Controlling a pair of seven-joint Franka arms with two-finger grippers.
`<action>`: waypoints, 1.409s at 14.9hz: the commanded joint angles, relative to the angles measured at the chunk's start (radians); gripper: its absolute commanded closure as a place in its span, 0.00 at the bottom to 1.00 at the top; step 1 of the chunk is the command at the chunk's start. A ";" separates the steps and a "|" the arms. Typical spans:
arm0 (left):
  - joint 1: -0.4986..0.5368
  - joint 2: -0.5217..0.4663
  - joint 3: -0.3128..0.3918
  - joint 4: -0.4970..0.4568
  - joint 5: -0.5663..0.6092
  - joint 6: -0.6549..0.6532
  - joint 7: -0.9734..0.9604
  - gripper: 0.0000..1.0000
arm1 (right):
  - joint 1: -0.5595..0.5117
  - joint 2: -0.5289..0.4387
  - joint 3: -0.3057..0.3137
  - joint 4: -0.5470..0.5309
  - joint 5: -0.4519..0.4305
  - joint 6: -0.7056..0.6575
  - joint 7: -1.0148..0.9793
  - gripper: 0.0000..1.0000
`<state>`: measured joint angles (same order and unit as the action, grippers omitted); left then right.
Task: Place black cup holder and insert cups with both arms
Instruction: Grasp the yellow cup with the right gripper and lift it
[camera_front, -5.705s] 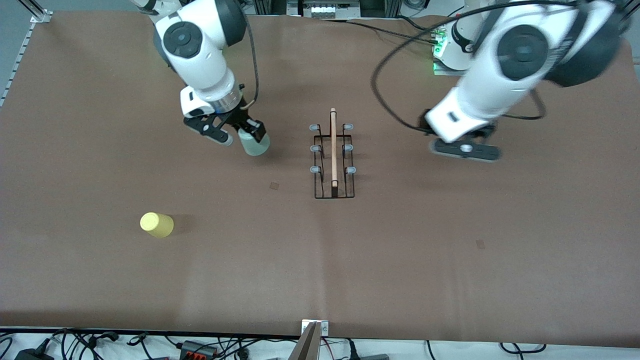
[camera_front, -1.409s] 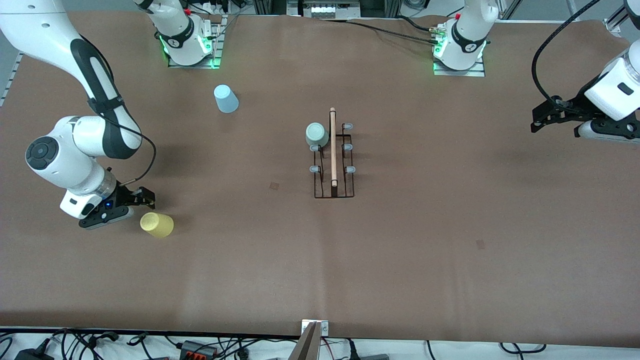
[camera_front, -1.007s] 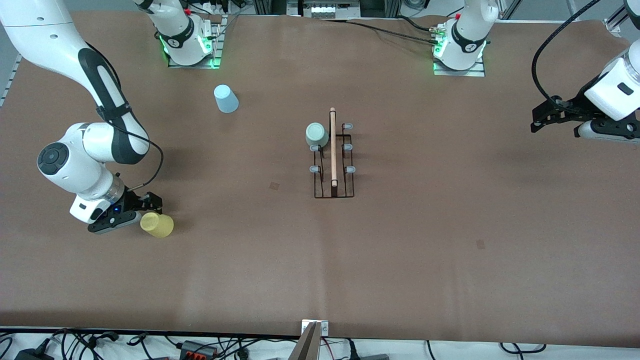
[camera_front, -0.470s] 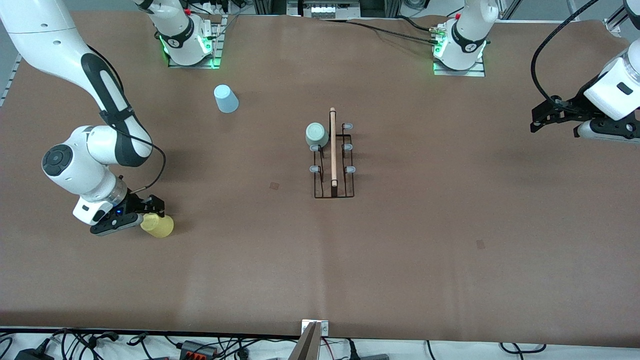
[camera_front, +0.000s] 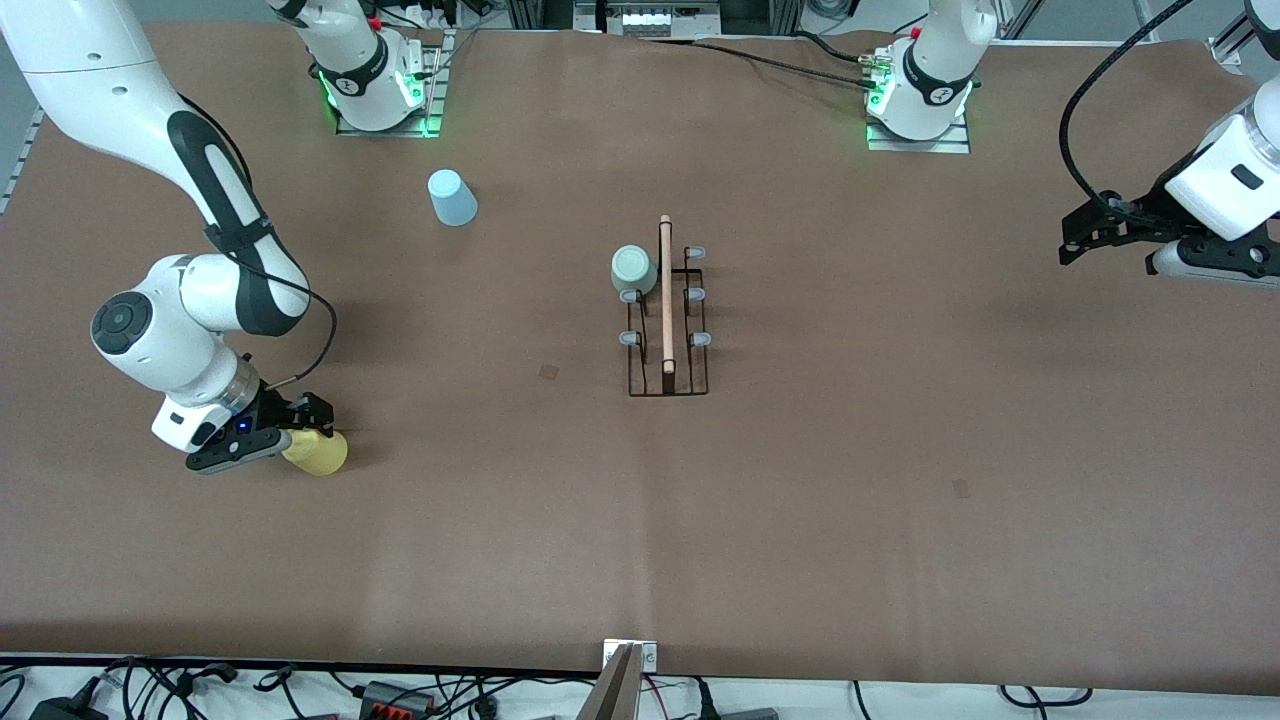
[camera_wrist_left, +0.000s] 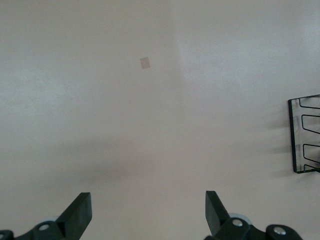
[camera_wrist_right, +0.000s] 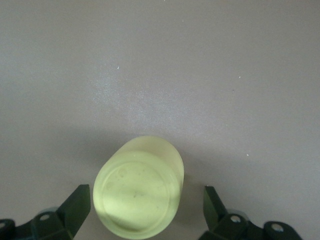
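The black cup holder (camera_front: 667, 310) stands in the middle of the table, and its edge shows in the left wrist view (camera_wrist_left: 305, 135). A pale grey-green cup (camera_front: 633, 268) sits upside down on one of its pegs, at the end nearer the robot bases. The yellow cup (camera_front: 318, 452) stands upside down toward the right arm's end of the table. My right gripper (camera_front: 290, 432) is open and low around that yellow cup (camera_wrist_right: 139, 187), one finger on each side with gaps (camera_wrist_right: 145, 206). A light blue cup (camera_front: 452, 197) stands upside down near the right arm's base. My left gripper (camera_front: 1080, 238) waits open and empty (camera_wrist_left: 147, 212).
Brown table cover (camera_front: 800, 480) with a small darker patch (camera_front: 549, 371) beside the holder and another (camera_front: 961, 488) toward the left arm's end. Cables run along the table edge nearest the front camera (camera_front: 300, 690).
My right gripper has slid toward the yellow cup until its open fingers straddle it. Earlier, the grey-green cup it carried went onto the holder. The left arm has moved aside and up a little.
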<state>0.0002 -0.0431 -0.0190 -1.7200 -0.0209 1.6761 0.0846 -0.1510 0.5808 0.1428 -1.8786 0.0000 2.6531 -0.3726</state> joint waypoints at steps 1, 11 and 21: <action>-0.006 0.005 0.008 0.017 -0.017 -0.010 0.015 0.00 | 0.008 0.010 -0.008 0.016 0.025 0.007 -0.032 0.14; -0.006 0.005 0.008 0.017 -0.017 -0.010 0.017 0.00 | 0.016 -0.048 -0.005 0.029 0.021 -0.057 -0.026 0.73; -0.008 0.005 0.008 0.017 -0.017 -0.010 0.014 0.00 | 0.212 -0.292 0.107 -0.020 0.021 -0.371 0.755 0.74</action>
<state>-0.0009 -0.0431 -0.0190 -1.7198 -0.0209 1.6761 0.0846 -0.0037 0.3318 0.2244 -1.8723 0.0108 2.2889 0.1922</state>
